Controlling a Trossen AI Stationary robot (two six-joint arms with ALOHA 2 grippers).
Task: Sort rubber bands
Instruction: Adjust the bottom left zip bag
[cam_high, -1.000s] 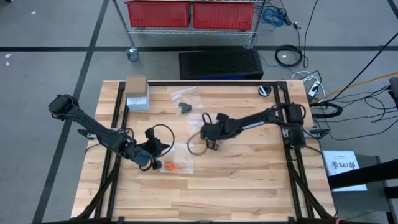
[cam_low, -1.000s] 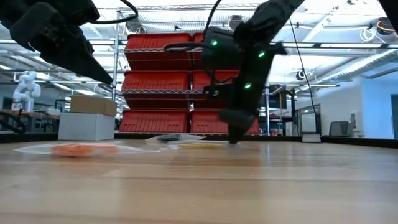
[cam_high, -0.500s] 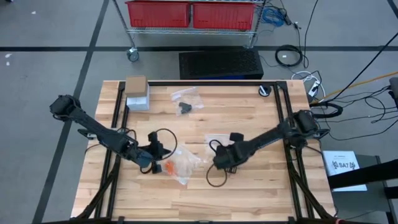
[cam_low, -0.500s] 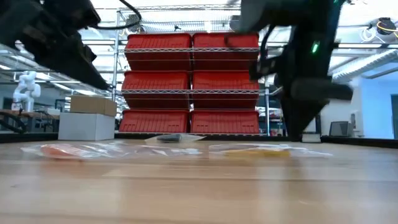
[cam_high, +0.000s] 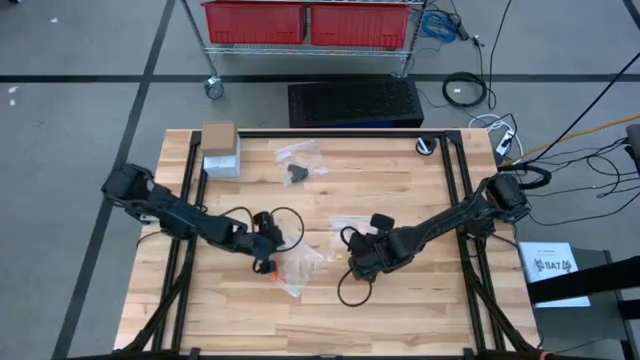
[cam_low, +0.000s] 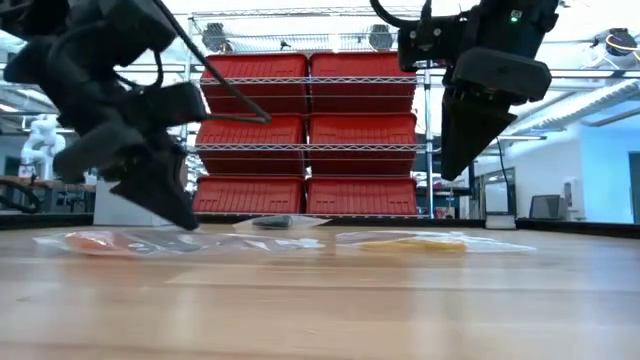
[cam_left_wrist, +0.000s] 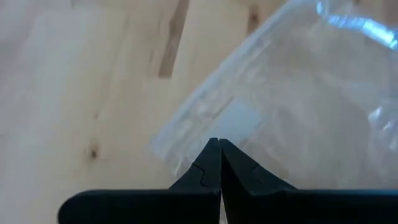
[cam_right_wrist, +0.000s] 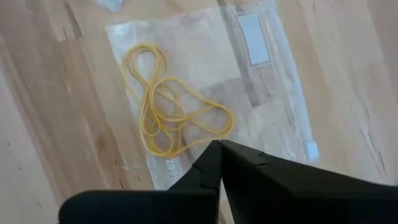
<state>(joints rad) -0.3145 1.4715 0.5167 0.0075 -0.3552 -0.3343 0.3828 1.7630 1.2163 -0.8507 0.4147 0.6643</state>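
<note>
While pinched shut, left hand (cam_left_wrist: 219, 163) tip over clear bag (cam_left_wrist: 298, 106); right hand (cam_right_wrist: 220, 163) shut, empty above yellow bands (cam_right_wrist: 174, 115).

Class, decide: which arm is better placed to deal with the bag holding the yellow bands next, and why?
The right. The right gripper hovers, shut, directly above the clear bag of yellow rubber bands. The left gripper is across the table, shut over another bag.

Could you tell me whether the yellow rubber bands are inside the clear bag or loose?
Inside: the yellow rubber bands lie within the flat clear bag.
</note>
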